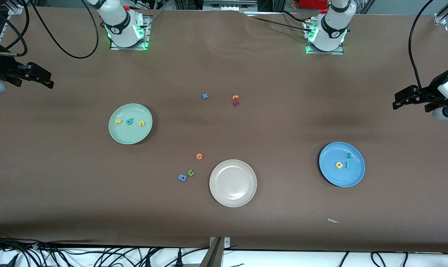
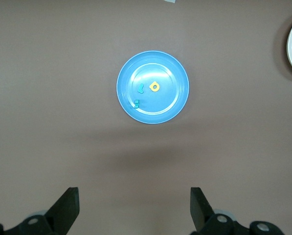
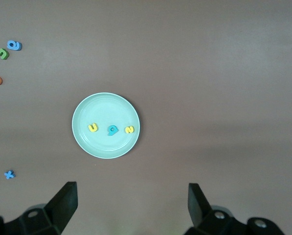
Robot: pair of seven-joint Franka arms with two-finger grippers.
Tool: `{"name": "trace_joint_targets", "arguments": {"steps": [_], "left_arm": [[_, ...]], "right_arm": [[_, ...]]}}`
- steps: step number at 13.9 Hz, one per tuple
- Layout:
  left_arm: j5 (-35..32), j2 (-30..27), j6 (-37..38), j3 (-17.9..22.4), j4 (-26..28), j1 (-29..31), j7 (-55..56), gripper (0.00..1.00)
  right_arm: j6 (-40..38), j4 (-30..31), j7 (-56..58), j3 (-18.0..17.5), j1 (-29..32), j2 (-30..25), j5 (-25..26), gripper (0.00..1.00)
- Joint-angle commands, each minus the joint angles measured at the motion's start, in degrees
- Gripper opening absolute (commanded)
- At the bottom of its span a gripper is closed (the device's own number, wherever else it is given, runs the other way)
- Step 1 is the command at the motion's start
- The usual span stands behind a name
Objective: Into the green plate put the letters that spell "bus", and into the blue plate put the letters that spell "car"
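- Three letters in the green plate (image 1: 130,124), toward the right arm's end of the table: yellow "s" (image 1: 118,121), teal "b" (image 1: 129,121), yellow "u" (image 1: 141,123), in a row across the plate's middle, from 9 to 3 o'clock in the front view.
- Three more in the blue plate (image 1: 341,164), toward the left arm's end: yellow "a" (image 1: 339,165) near centre, two teal letters, the "c" and "r" (image 1: 349,155), at about 1 and 3 o'clock of it; which is which, too small to tell.
- Left gripper (image 2: 135,208) parked high off its end of the table, fingers spread wide, nothing between them. Right gripper (image 3: 132,205) likewise at its own end, released and empty. Both waiting.
- Sorting looks unfinished, judging by the plates.
- Risks from here: a careless reach could knock a plate and spill the light letters; the green "u" (image 1: 191,172), blue "a" (image 1: 182,177) or orange round letter (image 1: 199,156) near the cream-white plate (image 1: 233,183) could be overlooked.
- No brand or label legible; only the letters themselves.
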State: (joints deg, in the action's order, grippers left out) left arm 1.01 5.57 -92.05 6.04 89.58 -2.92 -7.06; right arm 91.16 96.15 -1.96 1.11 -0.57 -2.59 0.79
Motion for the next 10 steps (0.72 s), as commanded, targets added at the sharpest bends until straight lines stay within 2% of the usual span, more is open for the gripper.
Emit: {"name": "trace_joint_targets", "arguments": {"steps": [1,10], "left_arm": [[0.66,-0.57,0.47,0.11,0.6,0.11,-1.46,1.0],[0.66,-0.39,0.21,-0.15,0.34,0.11,-1.46,1.0]], "right_arm": [[-0.63,-1.41,1.17,-0.32,0.75,0.65,-0.18,1.0],[-0.63,-1.41,1.09,-0.5,0.66,0.65,-0.18,1.0]]}}
